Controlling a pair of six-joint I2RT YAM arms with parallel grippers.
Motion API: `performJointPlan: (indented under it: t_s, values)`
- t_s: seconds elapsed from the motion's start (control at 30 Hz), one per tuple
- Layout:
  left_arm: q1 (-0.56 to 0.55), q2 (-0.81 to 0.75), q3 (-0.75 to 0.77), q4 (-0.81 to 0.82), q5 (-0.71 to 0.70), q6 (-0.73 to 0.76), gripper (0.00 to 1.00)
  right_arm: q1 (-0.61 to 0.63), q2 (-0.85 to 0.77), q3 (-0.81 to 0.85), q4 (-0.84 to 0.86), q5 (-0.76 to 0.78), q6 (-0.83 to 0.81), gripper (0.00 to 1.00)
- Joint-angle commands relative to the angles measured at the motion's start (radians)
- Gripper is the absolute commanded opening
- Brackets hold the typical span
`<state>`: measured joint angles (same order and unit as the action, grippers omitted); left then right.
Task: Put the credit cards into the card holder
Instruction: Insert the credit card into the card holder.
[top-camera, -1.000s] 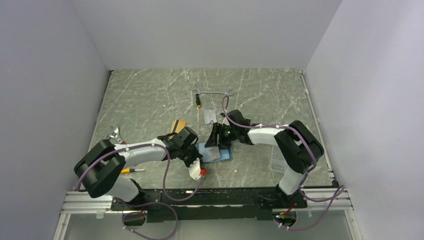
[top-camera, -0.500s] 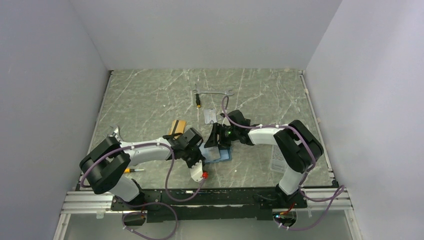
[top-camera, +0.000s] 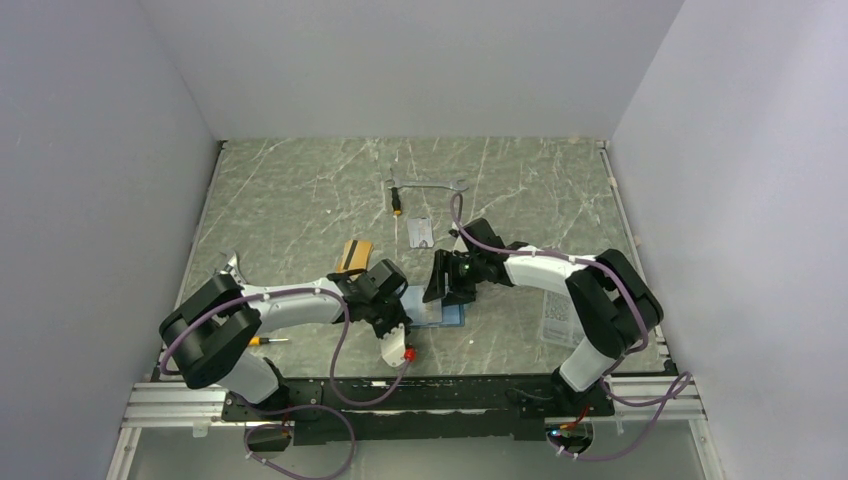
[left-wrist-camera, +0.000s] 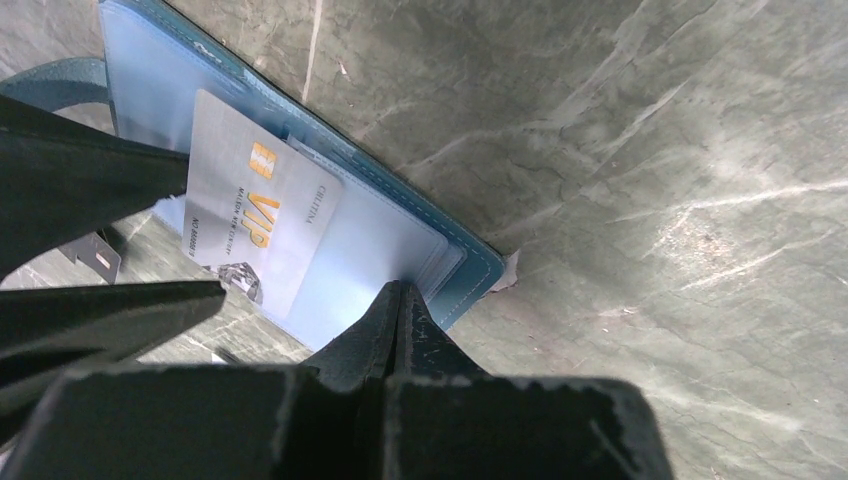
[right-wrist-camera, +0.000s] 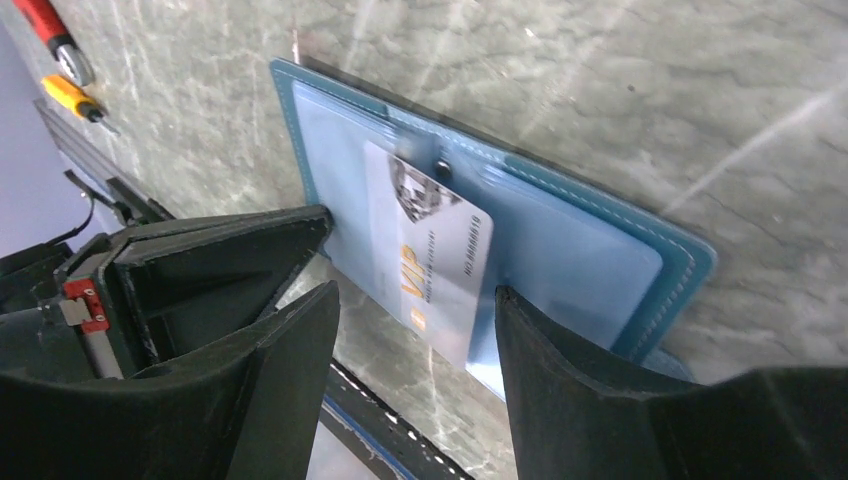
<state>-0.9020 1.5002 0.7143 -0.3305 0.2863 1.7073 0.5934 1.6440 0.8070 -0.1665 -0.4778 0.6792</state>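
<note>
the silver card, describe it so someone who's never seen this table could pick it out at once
Near the front middle of the grey marbled table lies an open teal card holder. The silver card rests on its pale blue inside. Unlike the orange-gold, black-striped card on the bare table nearby, it is silver-white with gold VIP lettering.

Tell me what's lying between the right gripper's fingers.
The silver VIP card, lying on the open card holder. The right wrist view shows it between the right gripper's spread fingers.
</note>
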Motion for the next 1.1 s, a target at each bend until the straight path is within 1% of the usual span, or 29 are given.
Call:
performJointPlan:
  t_s: [0.0, 0.27, 0.63, 0.8, 0.9, 0.97, 1.07]
  values:
    - [-0.009, 0.017, -0.053, -0.128, -0.008, -0.022, 0.0, -0.009, -0.029, -0.01, -0.169, 0.112, -0.05, 0.61]
    - [-0.012, 0.006, -0.036, -0.119, -0.009, -0.05, 0.0, 0.026, -0.023, 0.0, -0.116, 0.096, -0.01, 0.56]
    - [-0.01, -0.02, -0.037, -0.084, -0.013, -0.083, 0.0, 0.117, -0.002, 0.056, -0.089, 0.128, 0.022, 0.56]
    - [-0.004, -0.031, 0.009, -0.082, -0.028, -0.122, 0.0, 0.139, 0.017, 0.102, -0.091, 0.124, 0.007, 0.56]
    - [0.006, -0.045, 0.054, -0.115, -0.021, -0.147, 0.0, 0.149, 0.044, 0.128, -0.098, 0.118, -0.005, 0.56]
    - [0.015, -0.061, 0.074, -0.14, -0.017, -0.161, 0.02, 0.152, 0.051, 0.13, -0.09, 0.104, -0.008, 0.55]
    - [0.041, -0.098, 0.088, -0.173, -0.012, -0.178, 0.1, 0.148, 0.045, 0.136, -0.122, 0.108, -0.021, 0.55]
